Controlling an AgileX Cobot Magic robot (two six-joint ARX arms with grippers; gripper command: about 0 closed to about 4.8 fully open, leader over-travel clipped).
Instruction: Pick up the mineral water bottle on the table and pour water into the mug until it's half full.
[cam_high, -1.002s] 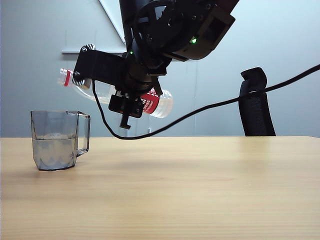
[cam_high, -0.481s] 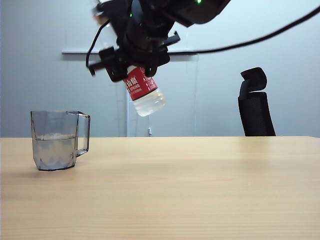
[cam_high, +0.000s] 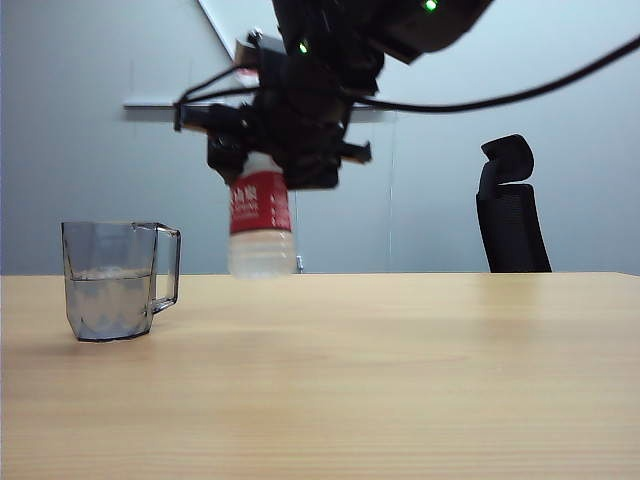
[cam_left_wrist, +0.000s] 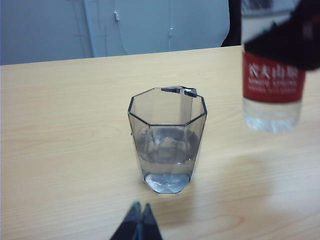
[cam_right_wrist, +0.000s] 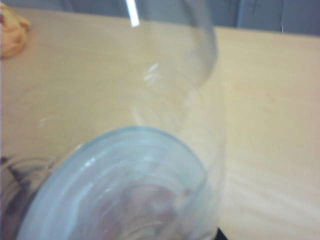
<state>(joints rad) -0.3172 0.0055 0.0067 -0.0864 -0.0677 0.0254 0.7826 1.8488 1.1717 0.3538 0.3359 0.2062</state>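
Upright now, the mineral water bottle (cam_high: 261, 225) hangs in the upper centre of the exterior frame, its upper body clamped in the right hand (cam_high: 285, 150), its base clear of the bench (cam_high: 400, 380). Clear water (cam_high: 262, 253) fills the bottle to above the red label. Left of the bottle and apart from it, the smoky grey mug (cam_high: 112, 280) stands on the bench, handle toward the bottle, holding water (cam_high: 108, 300) to roughly half its height. From the left wrist camera, the left hand (cam_left_wrist: 138, 225) shows at the lower edge of the frame, short of the mug (cam_left_wrist: 167, 140), fingertips pressed together and holding nothing.
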